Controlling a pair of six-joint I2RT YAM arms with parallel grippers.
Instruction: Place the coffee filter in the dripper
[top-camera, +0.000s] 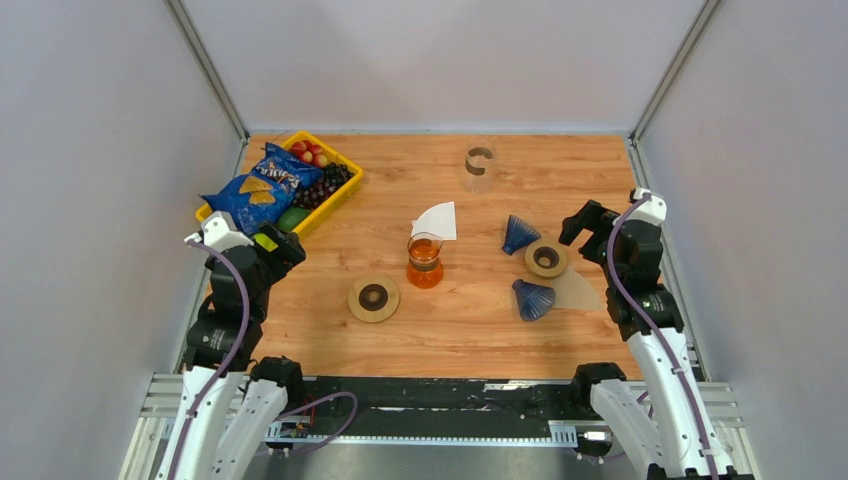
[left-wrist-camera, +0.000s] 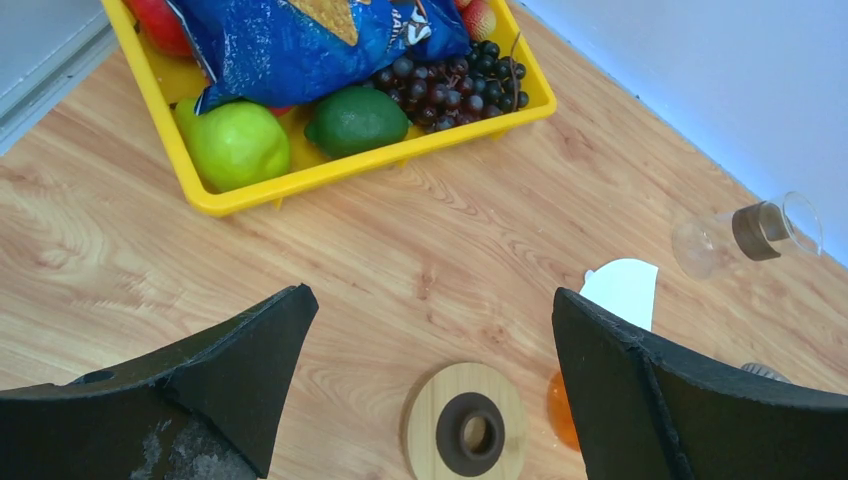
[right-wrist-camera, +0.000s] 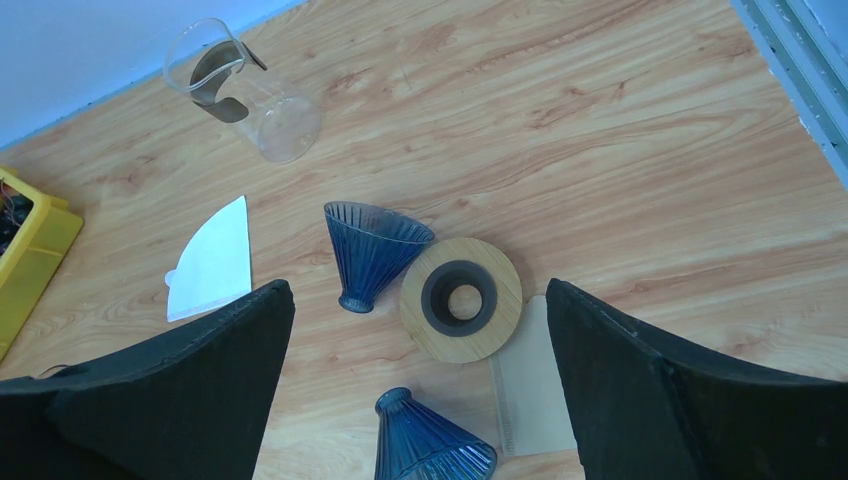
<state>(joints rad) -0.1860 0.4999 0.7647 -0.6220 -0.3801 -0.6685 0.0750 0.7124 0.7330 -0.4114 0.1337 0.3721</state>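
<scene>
A white paper coffee filter (top-camera: 438, 220) lies flat on the wooden table just behind an orange glass carafe (top-camera: 425, 262); it also shows in the left wrist view (left-wrist-camera: 625, 290) and the right wrist view (right-wrist-camera: 212, 262). Two blue ribbed glass drippers lie on their sides, one farther (top-camera: 518, 234) (right-wrist-camera: 375, 250) and one nearer (top-camera: 533, 298) (right-wrist-camera: 430, 445). A brown paper filter (top-camera: 578, 290) (right-wrist-camera: 535, 385) lies flat beside them. My left gripper (top-camera: 280, 245) (left-wrist-camera: 430, 300) is open and empty at the left. My right gripper (top-camera: 583, 232) (right-wrist-camera: 418, 290) is open and empty above the drippers.
A wooden ring holder (top-camera: 546, 258) (right-wrist-camera: 462, 298) sits between the drippers, another (top-camera: 373, 297) (left-wrist-camera: 466, 425) left of the orange carafe. A clear glass carafe (top-camera: 480, 166) stands at the back. A yellow tray (top-camera: 345, 192) with chips and fruit stands at the back left.
</scene>
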